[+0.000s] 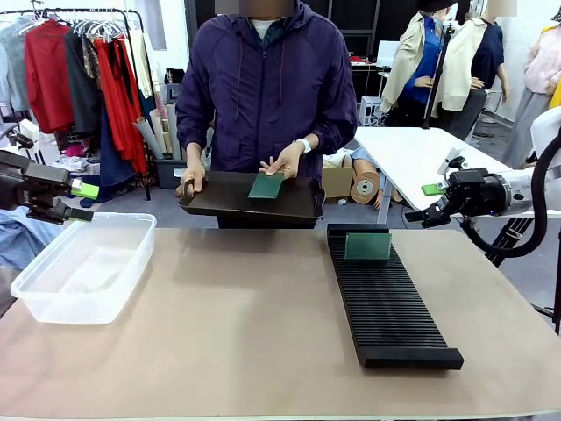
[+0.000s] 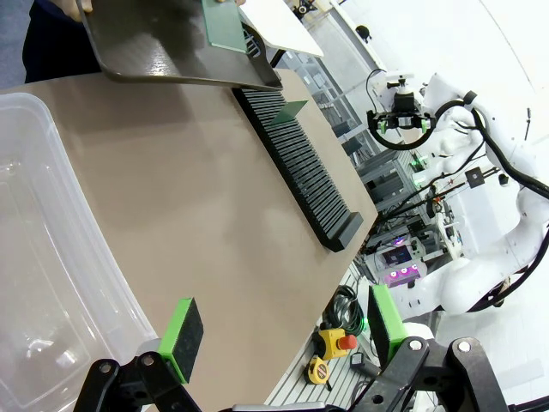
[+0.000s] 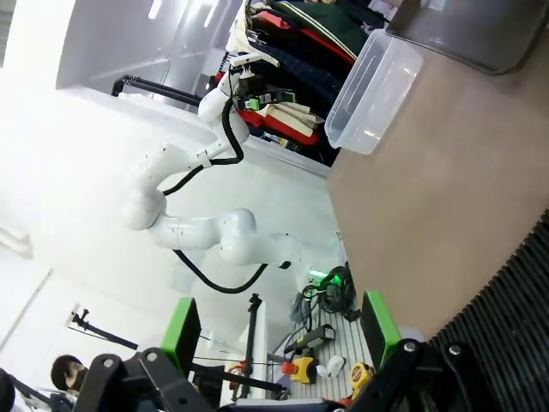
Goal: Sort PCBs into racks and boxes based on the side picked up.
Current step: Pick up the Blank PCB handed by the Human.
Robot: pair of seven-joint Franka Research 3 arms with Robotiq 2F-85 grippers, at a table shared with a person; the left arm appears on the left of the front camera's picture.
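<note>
No legible text, labels, brands or numbers on any surface.

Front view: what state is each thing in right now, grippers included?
Left gripper: open, empty.
Right gripper: open, empty.
Tray: held by the person at the far edge.
Tray PCB: lying flat, a hand on it.
Rack PCB: standing upright at the far end.
Rack: remaining slots empty.
Tub: empty.

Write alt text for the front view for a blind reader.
A person across the table holds a dark tray, one hand on a green PCB in it. A second PCB stands upright at the far end of the black rack; the clear box sits at left, both arms' jaws open.
</note>
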